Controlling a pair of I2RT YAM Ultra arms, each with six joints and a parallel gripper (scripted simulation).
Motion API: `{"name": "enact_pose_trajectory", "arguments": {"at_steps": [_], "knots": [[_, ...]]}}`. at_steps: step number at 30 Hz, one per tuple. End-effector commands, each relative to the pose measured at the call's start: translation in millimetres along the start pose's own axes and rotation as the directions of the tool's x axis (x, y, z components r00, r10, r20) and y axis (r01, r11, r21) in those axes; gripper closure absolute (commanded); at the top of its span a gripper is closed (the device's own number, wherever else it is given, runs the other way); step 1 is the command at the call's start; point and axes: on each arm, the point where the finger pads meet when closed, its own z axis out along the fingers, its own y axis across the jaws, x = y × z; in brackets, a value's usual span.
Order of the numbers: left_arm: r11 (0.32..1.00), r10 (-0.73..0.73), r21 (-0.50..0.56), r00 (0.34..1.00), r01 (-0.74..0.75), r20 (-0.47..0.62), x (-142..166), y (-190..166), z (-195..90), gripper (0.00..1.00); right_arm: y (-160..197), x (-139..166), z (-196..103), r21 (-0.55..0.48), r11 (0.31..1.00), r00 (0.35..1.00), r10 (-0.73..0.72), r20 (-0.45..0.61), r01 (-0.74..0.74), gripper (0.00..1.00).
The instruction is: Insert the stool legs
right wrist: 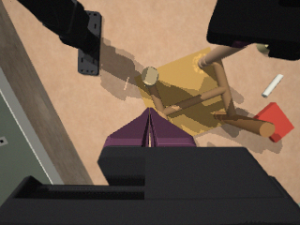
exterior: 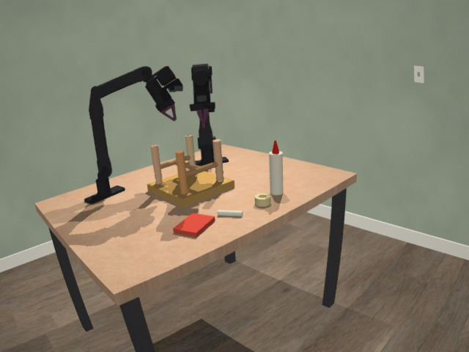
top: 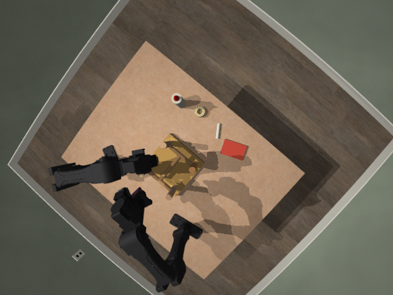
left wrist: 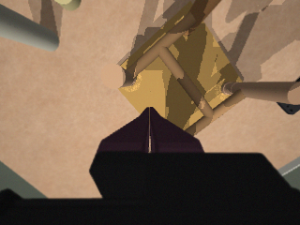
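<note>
The stool seat (top: 160, 153) (exterior: 202, 196) (left wrist: 152, 89) (right wrist: 178, 75) lies upside down with its four legs upright. The orange leg (top: 191, 169) (exterior: 182, 172) (right wrist: 248, 124), two pinkish legs and the pale leg (exterior: 189, 147) (right wrist: 150, 76) stand in it. Thin rings show at the feet of the pinkish legs (exterior: 218, 159) (left wrist: 272, 91); whether any leg is fully seated, I cannot tell. My left gripper (exterior: 204, 127) (left wrist: 149, 112) is shut and empty, above the leg tops at the stool's rear. My right gripper (exterior: 174, 119) (right wrist: 149, 112) is shut and empty, above and beside the stool.
A white glue bottle (top: 176, 98) (exterior: 275, 173), a tape roll (top: 198, 109) (exterior: 262, 200), a white stick (top: 218, 130) (exterior: 229, 213) and a red block (top: 234, 149) (exterior: 193, 224) lie or stand on the stool's far side from the arms. The two arms are close together.
</note>
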Motion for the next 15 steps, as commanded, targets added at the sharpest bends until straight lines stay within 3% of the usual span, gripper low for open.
{"name": "enact_pose_trajectory", "arguments": {"at_steps": [1,9,15], "knots": [[1.000,-0.029,-0.007,0.998,0.029,0.049,-19.4,11.4,-6.2,1.00,-2.4,-14.5,2.2,-0.007,1.000,1.000,0.009,0.002,-0.009,1.00],[0.994,-0.092,-0.048,0.994,0.095,0.055,-36.8,40.7,6.7,1.00,-2.7,-30.8,38.2,0.002,1.000,0.998,0.000,-0.055,0.000,1.00],[0.993,-0.108,-0.044,0.992,0.111,0.060,-40.5,46.4,7.2,1.00,-6.2,-35.6,45.6,0.009,1.000,0.998,0.007,-0.063,-0.007,1.00]]}}
